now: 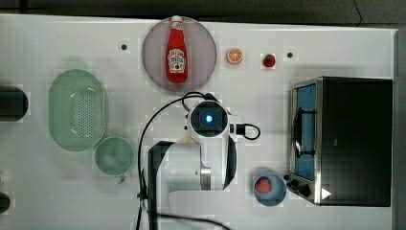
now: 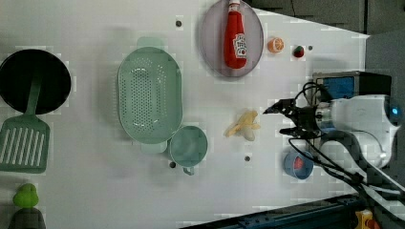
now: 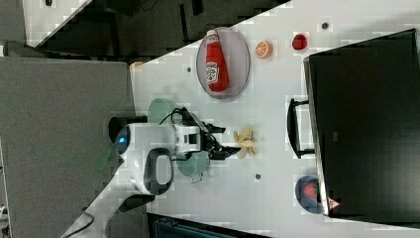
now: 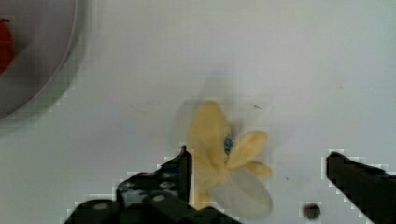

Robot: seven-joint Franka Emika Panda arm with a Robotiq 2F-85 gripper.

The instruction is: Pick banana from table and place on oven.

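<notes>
The banana (image 4: 219, 149), pale yellow and partly peeled, lies on the white table (image 1: 57, 43); it is also in the left view (image 2: 243, 125) and the right view (image 3: 244, 143). My gripper (image 4: 259, 163) hangs above it, open. In the wrist view the banana sits between the two black fingers, close to one finger (image 4: 184, 163). In the left view the gripper (image 2: 279, 120) is just right of the banana. The oven (image 1: 354, 139) stands at the top view's right, its black top bare and its glass door facing the arm.
A ketchup bottle (image 1: 176, 50) lies on a grey plate (image 1: 153, 57) beside an orange slice (image 1: 235, 56) and a strawberry (image 1: 268, 60). A green colander (image 1: 77, 109) and green cup (image 1: 114, 155) sit at the top view's left. A blue bowl (image 1: 277, 194) holding a strawberry stands by the oven's knobs.
</notes>
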